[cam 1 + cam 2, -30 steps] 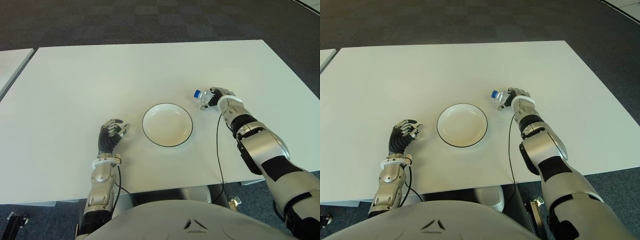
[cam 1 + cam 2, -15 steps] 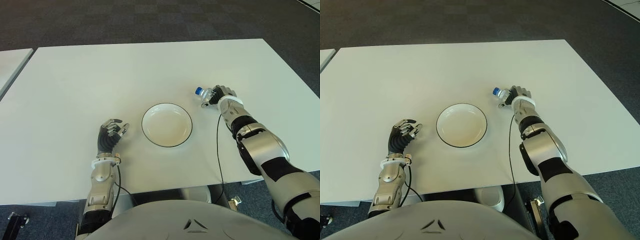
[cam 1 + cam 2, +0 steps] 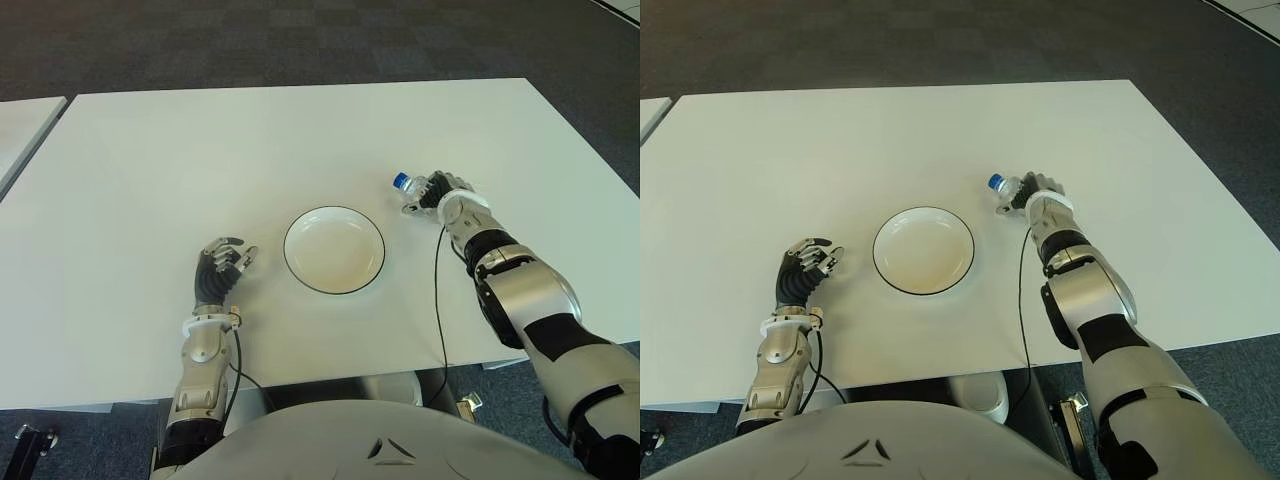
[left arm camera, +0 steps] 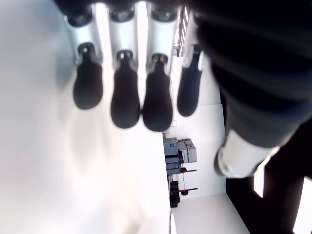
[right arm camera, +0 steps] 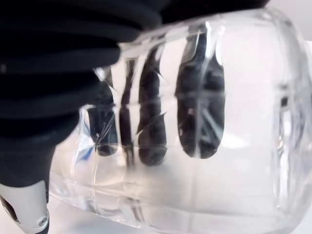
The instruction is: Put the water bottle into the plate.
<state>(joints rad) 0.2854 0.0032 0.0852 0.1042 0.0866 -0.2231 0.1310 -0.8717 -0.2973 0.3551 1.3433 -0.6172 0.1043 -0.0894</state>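
While gripped by right hand [image 3: 445, 198], water bottle [image 3: 410, 189] beside bare plate [image 3: 334, 249].

Silver-grey forearms with black panels are seen at lower left and right. Black-fingered left hand [image 3: 222, 267] and right hand [image 3: 440, 195] carry white wrist bands; thin black cables trail.

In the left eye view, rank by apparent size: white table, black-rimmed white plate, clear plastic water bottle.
1. White table
2. Round black-rimmed white plate
3. Clear blue-capped plastic water bottle, mostly hidden inside the right hand, so only part shows.
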